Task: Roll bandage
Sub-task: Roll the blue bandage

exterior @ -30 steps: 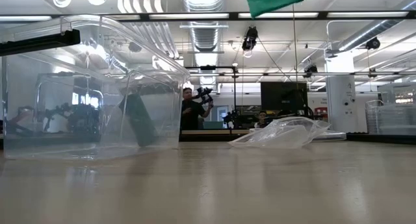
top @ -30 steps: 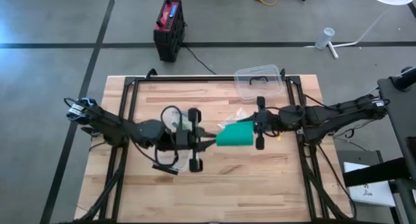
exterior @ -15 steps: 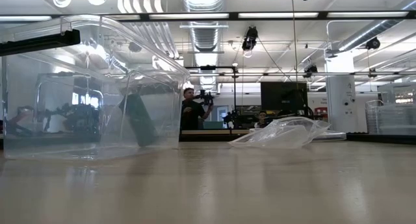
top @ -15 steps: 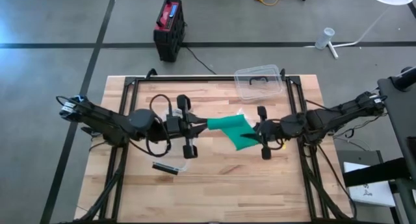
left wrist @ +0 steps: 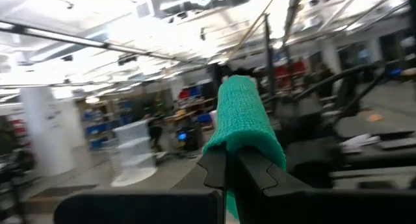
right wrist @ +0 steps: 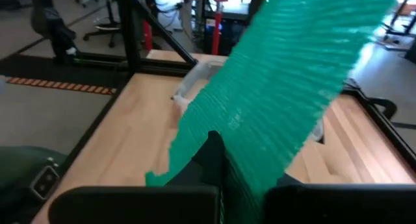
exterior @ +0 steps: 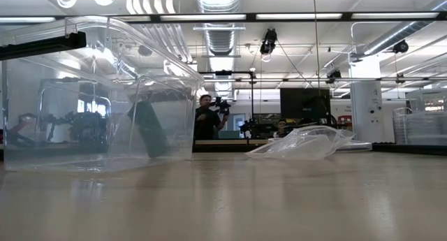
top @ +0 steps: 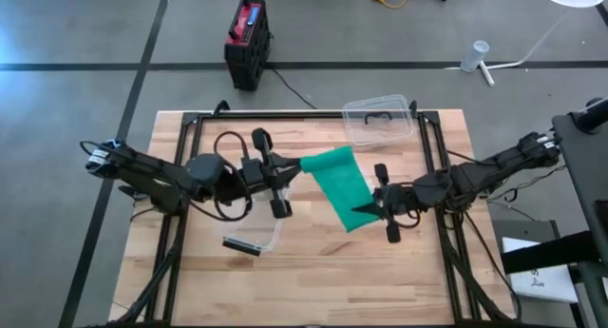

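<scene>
A green bandage (top: pixel 339 183), its crinkled woven weave plain in the right wrist view, hangs partly unrolled, its upper end still a roll, above the middle of the wooden table (top: pixel 313 280). The right gripper (top: pixel 367 211) is clamped on its lower end; the left gripper (top: pixel 296 165) pinches one end of the roll at the top, which sticks out beyond the closed fingers. Farther back, a clear plastic container (top: pixel 378 120) sits at the table's far edge beside a crumpled clear bag (exterior: pixel 305 142).
</scene>
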Robot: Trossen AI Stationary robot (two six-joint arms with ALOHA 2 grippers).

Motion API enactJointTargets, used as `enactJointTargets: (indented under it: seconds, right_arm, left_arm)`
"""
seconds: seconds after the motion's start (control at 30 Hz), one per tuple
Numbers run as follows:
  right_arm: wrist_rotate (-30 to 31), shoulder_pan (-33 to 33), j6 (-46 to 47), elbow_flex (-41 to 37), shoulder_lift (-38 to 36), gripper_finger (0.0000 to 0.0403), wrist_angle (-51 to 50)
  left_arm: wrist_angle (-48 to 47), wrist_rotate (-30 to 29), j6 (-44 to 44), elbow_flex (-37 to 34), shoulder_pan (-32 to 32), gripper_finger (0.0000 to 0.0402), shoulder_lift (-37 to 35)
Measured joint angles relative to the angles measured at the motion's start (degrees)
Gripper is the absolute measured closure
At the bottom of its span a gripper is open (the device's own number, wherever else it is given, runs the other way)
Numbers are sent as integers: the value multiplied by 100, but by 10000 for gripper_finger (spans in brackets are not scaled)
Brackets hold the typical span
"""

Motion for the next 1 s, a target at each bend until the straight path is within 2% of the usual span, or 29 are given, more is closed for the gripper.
enactJointTargets:
  seconds: [0.1, 0.23, 0.5, 0.67, 1.0]
  right_arm:
    - [3, 124, 4, 1, 0, 403, 152]
    - [-65, 251, 15, 2, 0, 403, 328]
    - [-786, 336, 94, 4, -20, 403, 1002]
    - [-1157, 393, 118, 4, -20, 403, 1438]
    - [-1231, 510, 162, 151, -9, 403, 1442]
  left_arm:
    - [-33, -247, 124, 0, 104, 402, 7]
    - [-45, -282, 194, 0, 261, 401, 56]
    - [-259, -318, 202, 0, 488, 402, 103]
    - [-412, -715, 361, 0, 526, 401, 103]
    - [-458, -730, 227, 0, 600, 401, 103]
